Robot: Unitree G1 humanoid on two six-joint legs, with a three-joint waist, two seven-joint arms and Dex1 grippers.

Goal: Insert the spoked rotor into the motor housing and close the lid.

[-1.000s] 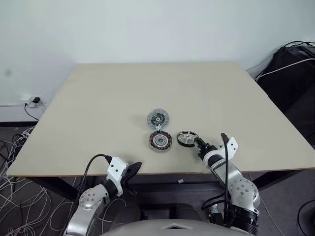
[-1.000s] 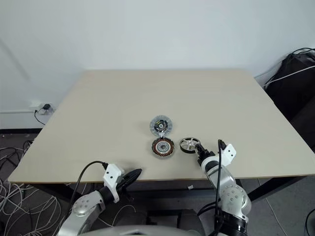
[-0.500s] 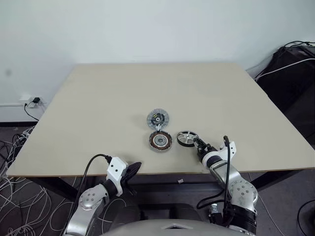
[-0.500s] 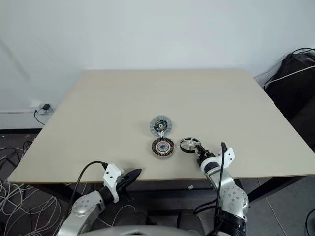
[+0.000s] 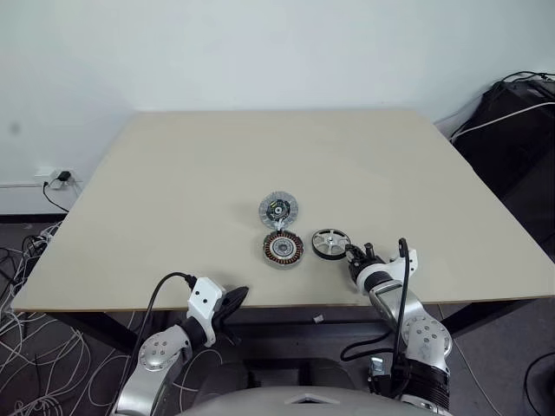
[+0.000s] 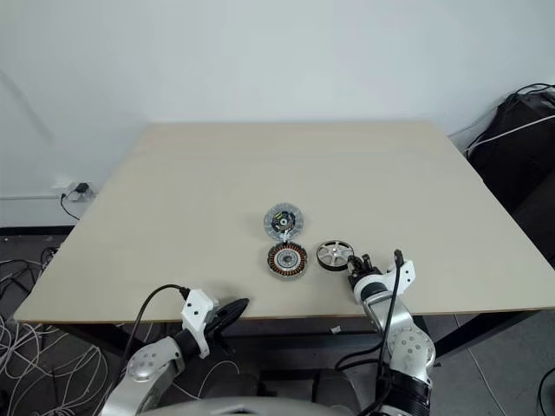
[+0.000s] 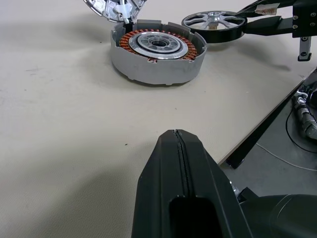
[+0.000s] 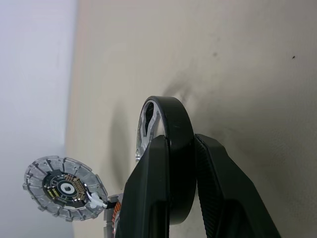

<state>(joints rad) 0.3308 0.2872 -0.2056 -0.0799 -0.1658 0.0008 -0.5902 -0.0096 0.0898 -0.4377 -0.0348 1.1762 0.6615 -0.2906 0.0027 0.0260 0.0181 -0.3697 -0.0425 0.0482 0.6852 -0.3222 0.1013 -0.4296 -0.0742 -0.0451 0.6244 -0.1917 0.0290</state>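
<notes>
- Fingers of the right gripper [image 8: 181,198] pinch the dark rim of the spoked rotor [image 5: 329,243] from both sides; the left gripper [image 7: 179,163] sits pressed shut, idle at the tabletop [image 5: 173,182] edge.
- Step in hand: securing the rotor, which lies just right of the motor housing [image 5: 283,249].
- Rotor seems flat, hub axis pointing up, though lift-off is hard to judge.
- Next: lift, carry it left over the housing's centre, lower level; the lid [image 5: 278,209] waits behind.

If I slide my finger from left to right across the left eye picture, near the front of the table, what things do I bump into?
Shut left gripper → round motor housing with copper-brown windings → silver spoked rotor with dark rim → right gripper clamped on the rotor's rim.
</notes>
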